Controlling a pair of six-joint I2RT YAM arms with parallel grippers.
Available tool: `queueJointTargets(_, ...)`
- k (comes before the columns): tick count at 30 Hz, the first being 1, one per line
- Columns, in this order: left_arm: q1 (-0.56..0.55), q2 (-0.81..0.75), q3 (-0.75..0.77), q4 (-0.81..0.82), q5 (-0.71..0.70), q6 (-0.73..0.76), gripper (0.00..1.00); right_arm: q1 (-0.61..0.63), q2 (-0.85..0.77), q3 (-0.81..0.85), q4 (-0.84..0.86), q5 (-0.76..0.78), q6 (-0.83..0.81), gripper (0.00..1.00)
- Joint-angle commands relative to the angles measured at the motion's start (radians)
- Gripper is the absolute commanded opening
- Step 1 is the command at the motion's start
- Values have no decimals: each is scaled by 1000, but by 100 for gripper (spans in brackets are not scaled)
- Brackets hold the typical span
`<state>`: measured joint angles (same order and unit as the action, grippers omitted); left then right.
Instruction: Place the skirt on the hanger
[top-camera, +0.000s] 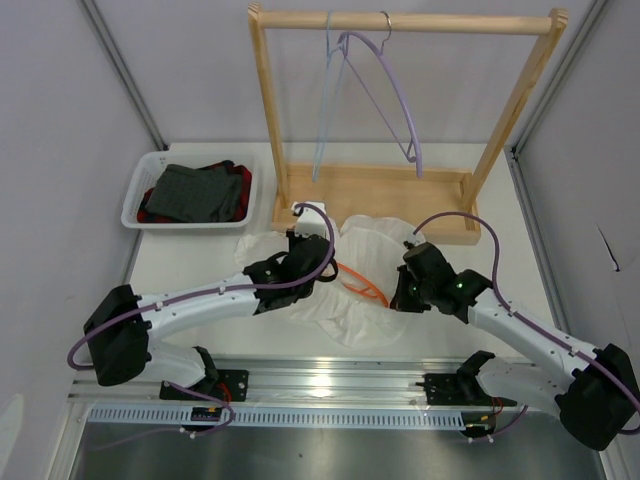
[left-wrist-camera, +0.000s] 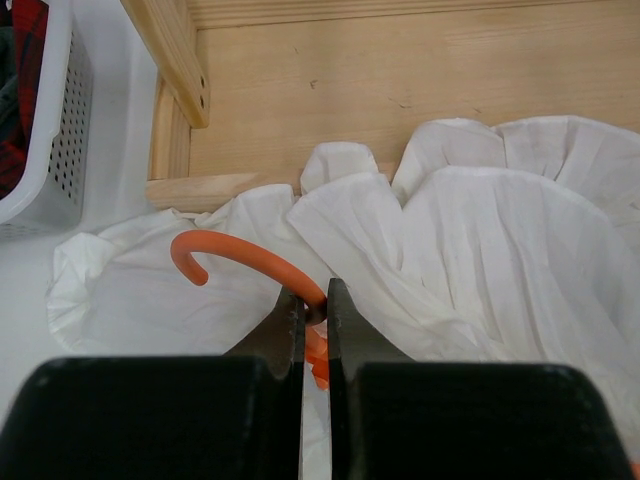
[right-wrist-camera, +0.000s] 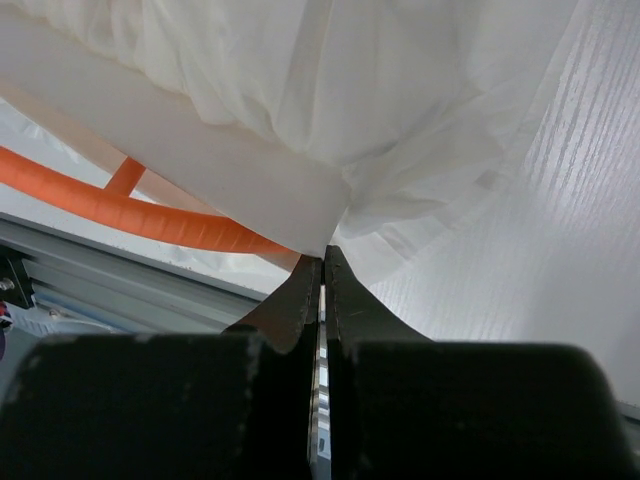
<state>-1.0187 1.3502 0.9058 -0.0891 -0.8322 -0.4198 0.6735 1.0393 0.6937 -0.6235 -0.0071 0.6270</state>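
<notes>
The white skirt (top-camera: 345, 318) lies crumpled on the table between the two arms, in front of the wooden rack's base. The orange hanger (top-camera: 364, 287) lies partly under it, with one arm showing. My left gripper (top-camera: 318, 268) is shut on the hanger's neck just below the curved hook (left-wrist-camera: 240, 256), over the skirt (left-wrist-camera: 480, 270). My right gripper (top-camera: 400, 296) is shut on an edge of the skirt (right-wrist-camera: 330, 90), lifting it slightly. The hanger's orange bar (right-wrist-camera: 150, 216) runs under that fabric to the left of the right gripper (right-wrist-camera: 322, 258).
A wooden garment rack (top-camera: 400, 21) stands at the back; a lilac hanger (top-camera: 396, 100) and a pale blue wire hanger (top-camera: 325, 100) hang from it. A white basket (top-camera: 138, 192) at the back left holds a dark grey garment (top-camera: 195, 192) and red cloth. A metal rail (top-camera: 330, 378) runs along the near edge.
</notes>
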Motion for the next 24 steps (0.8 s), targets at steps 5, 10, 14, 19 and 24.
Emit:
queueJointTargets(5,16,36,25,-60,-36,-54,0,14,-33,39,-61,27,8,0)
queueJointTargets(10,2,37,38,-75,-54,-45,0,14,-15,157,-82,35,5,0)
queueJointTargets(14,-30,9,64,-98,-74,-40,0,24,51,305,-105,51,-16,0)
queueJointTargets(19,-75,-8,120,-142,-114,-28,0,58,123,435,-133,91,-26,0)
queueJointTargets(24,-135,-29,171,-166,-143,-24,0,87,162,515,-146,120,-10,0)
